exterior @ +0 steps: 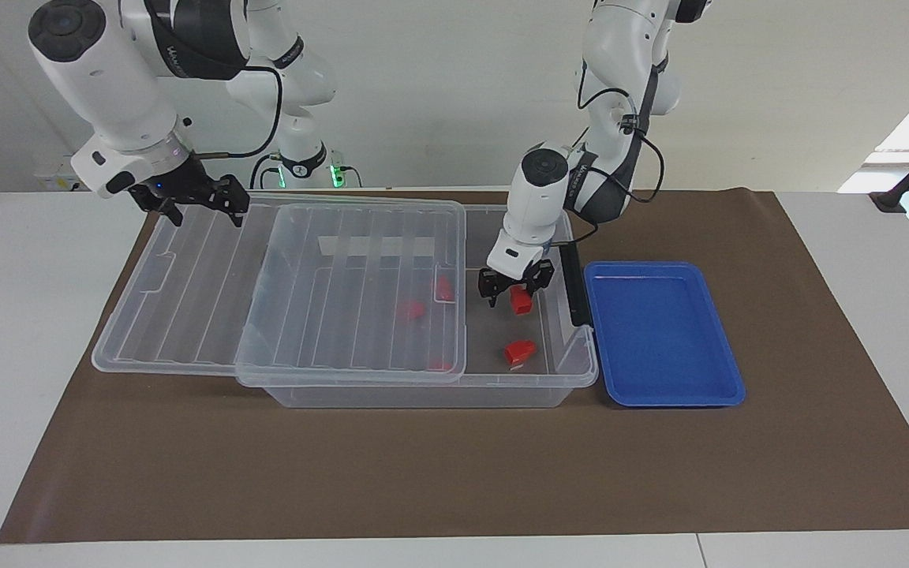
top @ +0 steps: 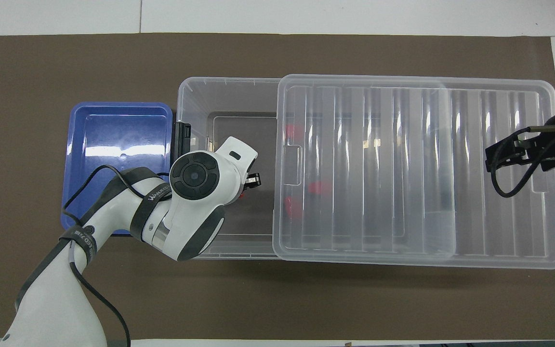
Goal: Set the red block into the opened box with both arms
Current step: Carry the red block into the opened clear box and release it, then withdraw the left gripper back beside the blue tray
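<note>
The box (exterior: pixel 423 393) is a clear bin, and its ribbed lid (exterior: pixel 186 300) is slid toward the right arm's end, leaving the end by the blue tray uncovered. My left gripper (exterior: pixel 514 289) hangs low inside that uncovered part, open. A red block (exterior: pixel 520 300) sits tilted between and just below its fingertips; I cannot tell whether it touches the floor. Another red block (exterior: pixel 519 352) lies on the box floor farther from the robots. Three more red blocks (exterior: pixel 411 309) show through the lid. My right gripper (exterior: pixel 206 207) hovers open over the lid's outer end. In the overhead view the left wrist (top: pixel 195 176) hides the released block.
A shallow blue tray (exterior: pixel 660 331) lies beside the box toward the left arm's end. The black latch (exterior: pixel 577 288) stands on the box wall next to the tray. A brown mat (exterior: pixel 454 473) covers the table.
</note>
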Controlling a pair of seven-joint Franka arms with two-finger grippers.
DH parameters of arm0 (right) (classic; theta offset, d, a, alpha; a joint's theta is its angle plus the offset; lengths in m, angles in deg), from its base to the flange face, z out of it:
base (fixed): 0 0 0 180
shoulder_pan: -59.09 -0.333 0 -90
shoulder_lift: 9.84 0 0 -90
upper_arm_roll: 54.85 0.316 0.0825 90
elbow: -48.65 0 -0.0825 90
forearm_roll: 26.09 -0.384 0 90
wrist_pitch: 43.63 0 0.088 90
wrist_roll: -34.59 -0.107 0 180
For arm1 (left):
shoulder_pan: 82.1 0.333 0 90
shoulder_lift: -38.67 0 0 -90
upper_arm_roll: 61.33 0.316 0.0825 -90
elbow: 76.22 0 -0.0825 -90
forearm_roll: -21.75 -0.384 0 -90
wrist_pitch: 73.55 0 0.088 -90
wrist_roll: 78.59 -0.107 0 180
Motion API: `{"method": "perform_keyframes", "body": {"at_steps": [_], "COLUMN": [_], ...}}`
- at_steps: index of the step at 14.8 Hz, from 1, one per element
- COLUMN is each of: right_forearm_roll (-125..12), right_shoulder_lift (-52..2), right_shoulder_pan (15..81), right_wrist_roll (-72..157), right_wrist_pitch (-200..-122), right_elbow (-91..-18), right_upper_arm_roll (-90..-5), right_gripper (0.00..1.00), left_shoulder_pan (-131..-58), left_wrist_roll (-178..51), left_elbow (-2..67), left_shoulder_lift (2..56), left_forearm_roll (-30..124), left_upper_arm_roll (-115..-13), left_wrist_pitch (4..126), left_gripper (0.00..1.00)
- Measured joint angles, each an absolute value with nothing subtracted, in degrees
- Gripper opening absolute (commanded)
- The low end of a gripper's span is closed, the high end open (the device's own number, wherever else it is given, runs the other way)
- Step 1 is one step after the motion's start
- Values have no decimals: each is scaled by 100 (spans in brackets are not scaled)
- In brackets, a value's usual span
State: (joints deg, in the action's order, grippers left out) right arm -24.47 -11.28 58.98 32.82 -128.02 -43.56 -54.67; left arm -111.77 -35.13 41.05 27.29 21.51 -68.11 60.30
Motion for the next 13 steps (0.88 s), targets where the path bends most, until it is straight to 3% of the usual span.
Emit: {"method": "perform_keyframes", "body": {"at_steps": [9, 13], "right_forearm_roll": [-2447, -2447], "right_shoulder_lift": [-1128, -1114], "right_shoulder_pan": [5929, 5928], "right_wrist_roll": [3282, 3282], "right_wrist_pitch": [-12804, -12805], "right_elbow": [-4357, -4357], "right_upper_arm_roll": [-5501, -5502], "right_gripper": [100, 100], "left_shoulder_pan": [-11166, -11076], "left_wrist_roll": [-3511, -3511], "left_elbow": [3728, 3407], "left_shoulder_lift": [3260, 3756], "left_forearm_roll": [2151, 2151], "left_upper_arm_roll": [-6731, -6690], "left_wrist_pitch": [5135, 4345], "left_gripper": [100, 100]}}
